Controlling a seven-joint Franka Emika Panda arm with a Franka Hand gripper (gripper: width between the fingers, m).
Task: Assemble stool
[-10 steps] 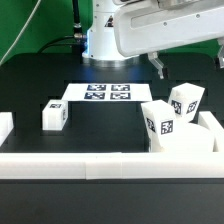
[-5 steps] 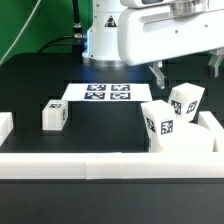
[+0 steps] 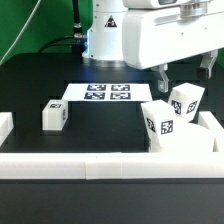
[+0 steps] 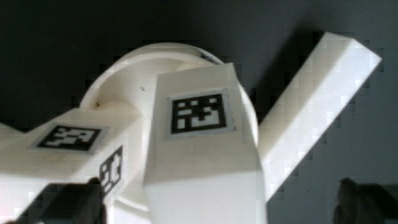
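Near-edge corner, exterior view's right: the stool [image 3: 178,138] sits on the black bench [image 3: 105,128], tucked against the near rail [image 3: 100,165] and the side rail [image 3: 212,122].
Seat: the round white seat [image 4: 143,65] lies under its legs and shows best in the wrist view; in the exterior view it is partly hidden behind them.
Far leg: the far leg [image 3: 186,102] stands on the seat, tag facing the exterior camera, leaning a little.
Near leg: the near leg [image 3: 158,122] stands just beside the far leg, closer to the near edge, also tagged.
Loose leg: the loose leg [image 3: 54,116] lies alone toward the exterior view's left edge, well apart from the stool.
Gripper: the gripper [image 3: 184,78] hangs over the far leg with its jaws spread wide, holding nothing. In the wrist view the dark fingertips [image 4: 63,203] flank that leg and look clear of it.
Marker board: the marker board [image 3: 100,93] lies flat mid-bench toward the far edge.
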